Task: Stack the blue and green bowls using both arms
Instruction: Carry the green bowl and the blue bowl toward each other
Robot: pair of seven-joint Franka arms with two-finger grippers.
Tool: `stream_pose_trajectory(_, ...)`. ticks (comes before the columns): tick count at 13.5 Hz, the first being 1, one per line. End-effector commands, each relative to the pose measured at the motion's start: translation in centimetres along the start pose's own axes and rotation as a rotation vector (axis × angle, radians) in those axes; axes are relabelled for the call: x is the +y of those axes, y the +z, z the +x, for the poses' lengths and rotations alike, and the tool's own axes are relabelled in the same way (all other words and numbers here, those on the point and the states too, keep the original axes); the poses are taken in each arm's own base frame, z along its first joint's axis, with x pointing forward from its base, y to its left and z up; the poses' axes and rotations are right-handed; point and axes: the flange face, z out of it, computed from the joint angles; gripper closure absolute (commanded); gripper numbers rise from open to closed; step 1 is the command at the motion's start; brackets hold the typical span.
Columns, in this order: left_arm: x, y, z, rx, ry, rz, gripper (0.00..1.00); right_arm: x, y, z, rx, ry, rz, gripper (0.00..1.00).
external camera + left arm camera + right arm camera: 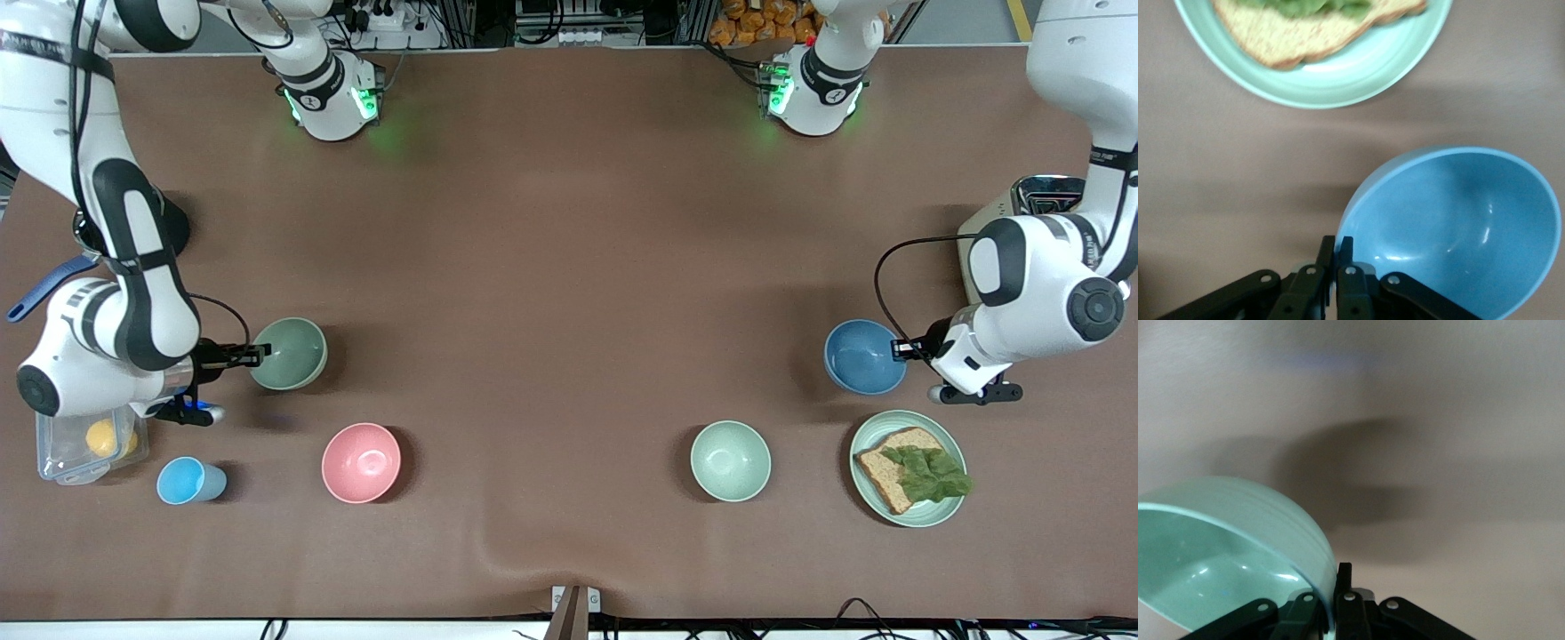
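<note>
At opposite ends of the brown table (569, 222), both bowls are up: my right gripper (260, 356) pinches the rim of the dull sage-green bowl (290, 353), my left gripper (900, 349) the glossy sky-blue bowl (861, 357). They're well apart, so each must travel toward the middle.

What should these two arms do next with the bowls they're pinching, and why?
Probably bring one bowl over the other near the table's middle. The left gripper is shut on the blue bowl by its rim, and the right gripper is shut on the green bowl the same way. Both bowls are gripped but sit at different ends of the table, so stacking needs them together first.
</note>
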Motion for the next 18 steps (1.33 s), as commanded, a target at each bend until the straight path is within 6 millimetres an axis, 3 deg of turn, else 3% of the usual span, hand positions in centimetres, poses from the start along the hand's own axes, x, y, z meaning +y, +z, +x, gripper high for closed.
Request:
stream_pose_trajectory(1, 2.4, -5.4, 1.5, -0.015, -0.007, -0.053, 1.00, -5.9, -2.5, -2.9, -0.025, 0.086, 0.034, 1.00)
stream_pose_trajectory(4, 6.0, -7.9, 2.2, -0.047, -0.038, -0.082, 1.00, -12.5, -4.2, -5.6, -0.069, 0.085, 0.160, 1.00)
stream_pose_trajectory(6, 9.3, -8.6, 2.2, -0.035, -0.048, -0.078, 1.00, -17.2, -4.0, -6.7, -0.095, 0.102, 0.212, 1.00)
stream_pose_trajectory(9, 16.3, -8.7, 0.7, -0.048, -0.073, -0.042, 1.00, -27.5, -4.1, -9.2, -0.093, 0.228, 0.208, 1.00)
stream_pose_trajectory(10, 17.6, -8.9, 0.4, -0.050, -0.080, -0.039, 1.00, -31.1, -3.8, -10.1, -0.065, 0.270, 0.199, 1.00)
stream_pose_trajectory(11, 18.3, -9.2, 0.2, -0.045, -0.106, -0.035, 1.00, -34.7, -3.1, -11.1, -0.027, 0.317, 0.195, 1.00)
stream_pose_trajectory(13, 21.8, -8.8, -0.8, -0.049, -0.100, -0.024, 1.00, -40.4, -0.6, -12.7, 0.048, 0.370, 0.197, 1.00)
stream_pose_trajectory(18, 24.7, -9.7, -1.4, -0.025, -0.115, -0.011, 1.00, -46.5, 6.5, -12.9, 0.136, 0.431, 0.221, 1.00)
